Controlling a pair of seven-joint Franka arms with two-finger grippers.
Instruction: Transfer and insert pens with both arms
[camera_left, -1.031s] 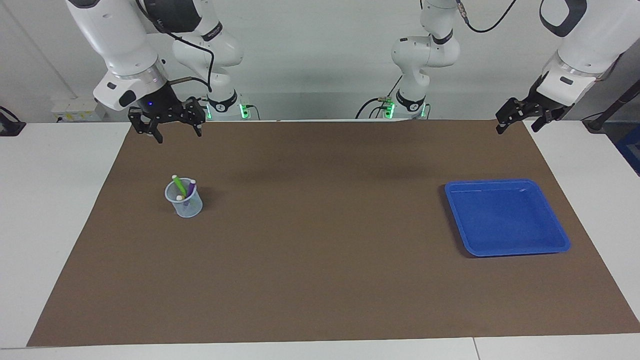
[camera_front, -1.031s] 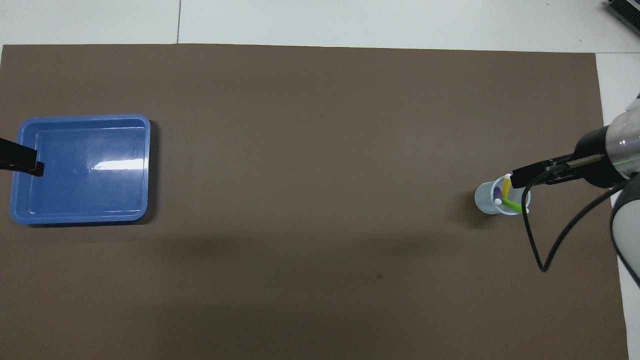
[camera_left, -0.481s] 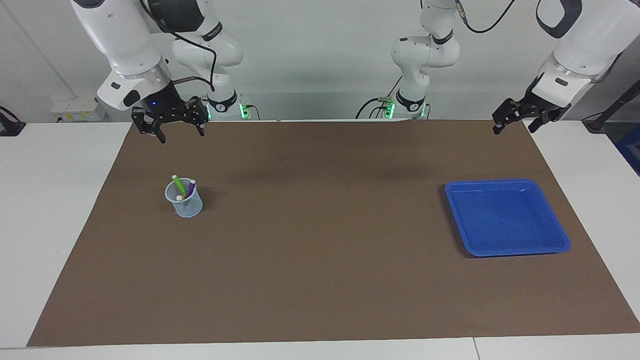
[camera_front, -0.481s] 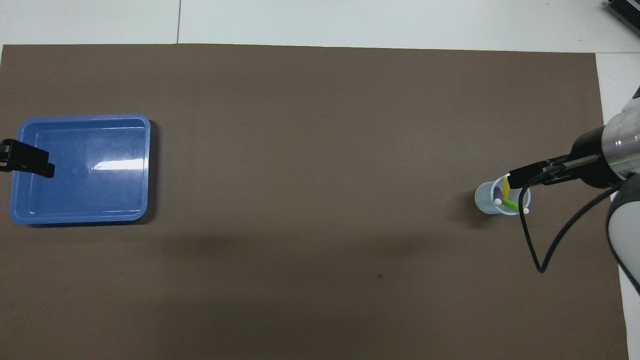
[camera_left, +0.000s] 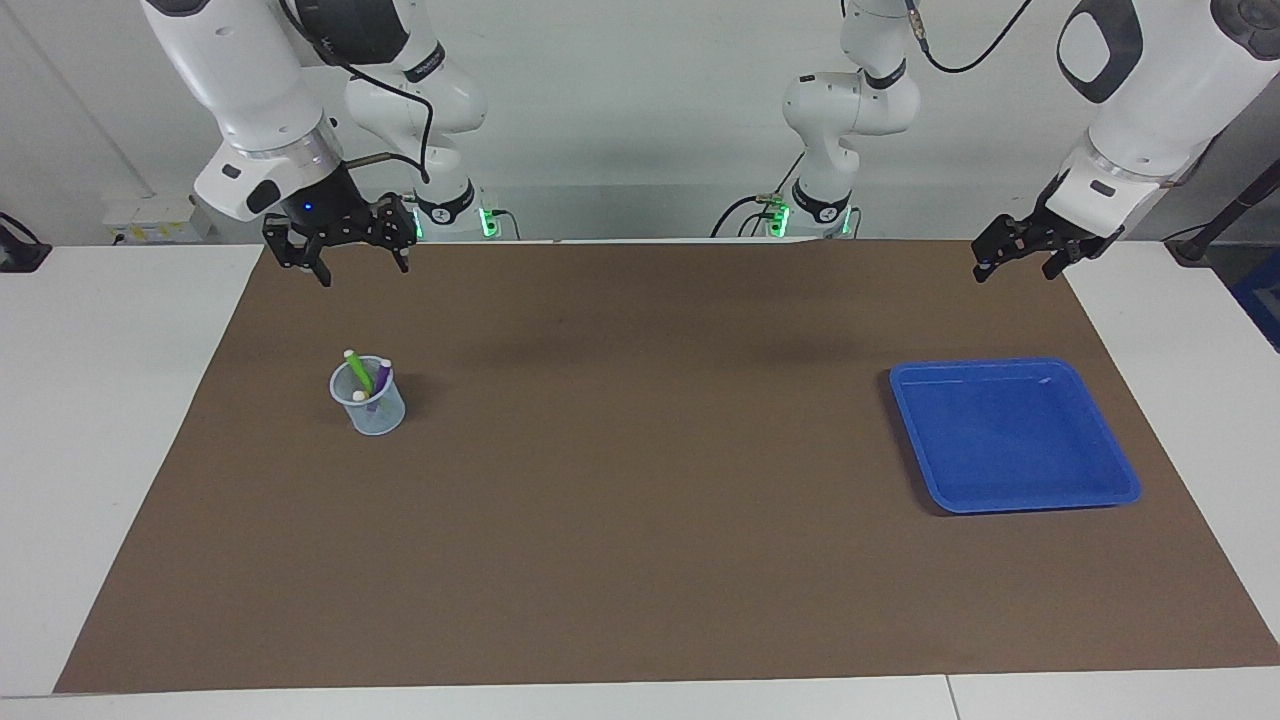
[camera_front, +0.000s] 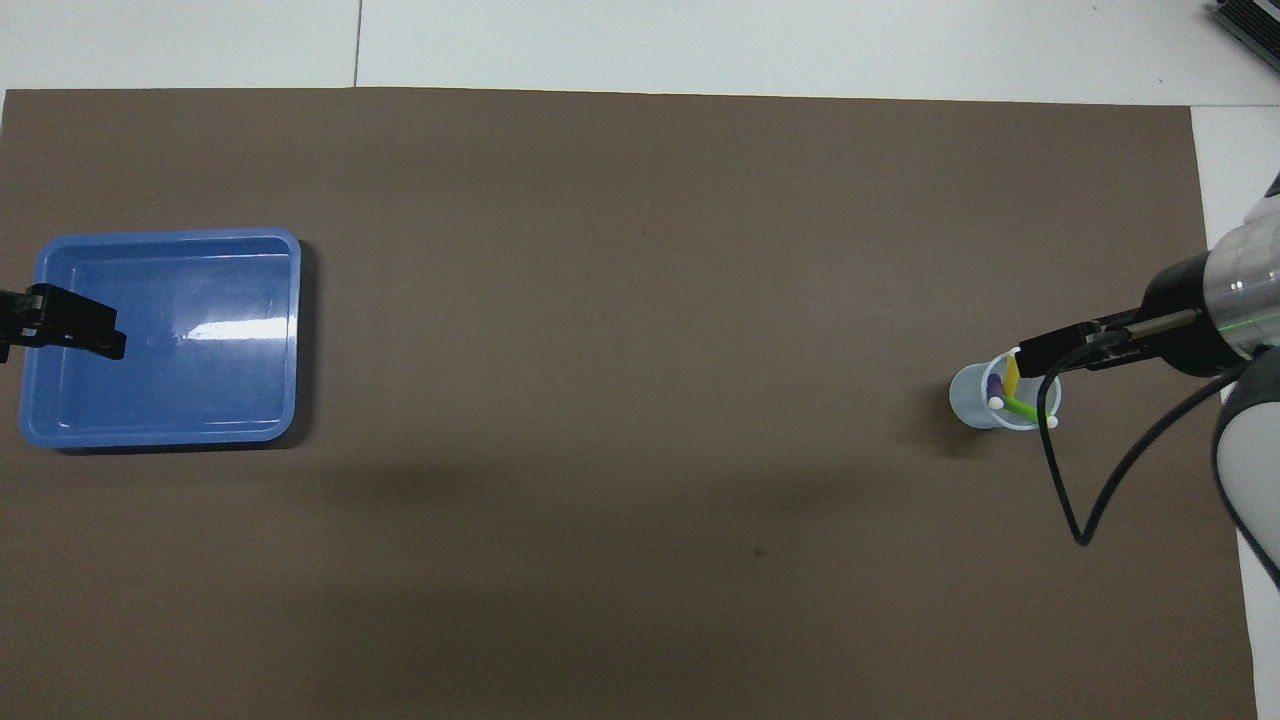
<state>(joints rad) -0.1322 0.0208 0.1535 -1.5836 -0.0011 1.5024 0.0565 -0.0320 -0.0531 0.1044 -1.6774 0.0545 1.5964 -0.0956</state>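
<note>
Brown matting covers the middle of the white table, and everything I work with sits on it.

Finding one: the pens stand together in a clear cup toward the right arm's end of the table. All three, green, purple and yellow, lean with their pale cap ends up, fanned against the rim, so their long axes run steeply upward rather than flat.

Finding two: my right gripper hangs in the air above the mat's robot-side edge, jaws apart and holding nothing. The cup lies below it and a little farther from the robots. In the overhead view the right gripper's tip overlaps the cup's rim, but the facing view shows clear air between them; there is no contact.

Finding three: my left gripper is raised near the opposite end, jaws apart and empty, with the blue tray below it and farther out. The tray holds nothing, and it is well apart from the cup.

Judgement: the right arm is plainly the nearer to the pens. A downward approach along the pens' lean, taking one cap end clear of its neighbours, seems to be what the coming move calls for.
</note>
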